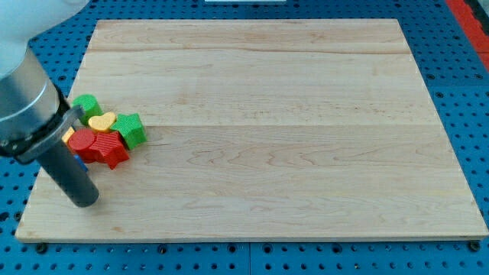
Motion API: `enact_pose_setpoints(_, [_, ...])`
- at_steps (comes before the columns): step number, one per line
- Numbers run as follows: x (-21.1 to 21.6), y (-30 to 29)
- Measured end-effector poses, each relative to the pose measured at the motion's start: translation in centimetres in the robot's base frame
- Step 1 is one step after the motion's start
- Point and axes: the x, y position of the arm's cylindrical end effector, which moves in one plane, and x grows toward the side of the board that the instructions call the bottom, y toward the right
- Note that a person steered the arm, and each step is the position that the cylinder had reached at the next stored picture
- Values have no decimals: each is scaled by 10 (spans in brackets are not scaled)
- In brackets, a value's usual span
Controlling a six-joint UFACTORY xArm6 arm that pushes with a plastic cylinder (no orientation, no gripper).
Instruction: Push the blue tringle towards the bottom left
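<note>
A pale wooden board fills most of the view, lying on a blue perforated surface that shows along every edge. All positions below are given relative to the board.

The arm, grey and white, enters over the board's top-left corner and hangs above its left edge. From it a straight dark rod slants down toward the view's bottom right. The arm carries no hand or jaws, only this rod, so nothing is spread, pressed together or pinching. My tip rests on the board near its bottom-left corner, just below the cluster of blocks and apart from the red ones.

The blocks sit packed together at the board's left edge, about halfway down. A red star-like block lies at the cluster's lower right, touching a red ribbed cylinder to its left. A green block, star-like in outline, stands on the cluster's right side. A green block, of rounded shape, sits at the top, partly behind the arm. A yellow heart lies between the two green blocks. A sliver of a second yellow block shows at the rod's edge; its shape cannot be told.

The blue triangle shows only as a small blue sliver beside the rod, under the red cylinder, above my tip; its shape cannot be confirmed.
</note>
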Motion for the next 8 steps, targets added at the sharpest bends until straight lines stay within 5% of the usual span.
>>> enact_pose_setpoints(3, [14,-14])
enact_pose_setpoints(5, [-20,-12])
enact_pose_setpoints(8, [3,5])
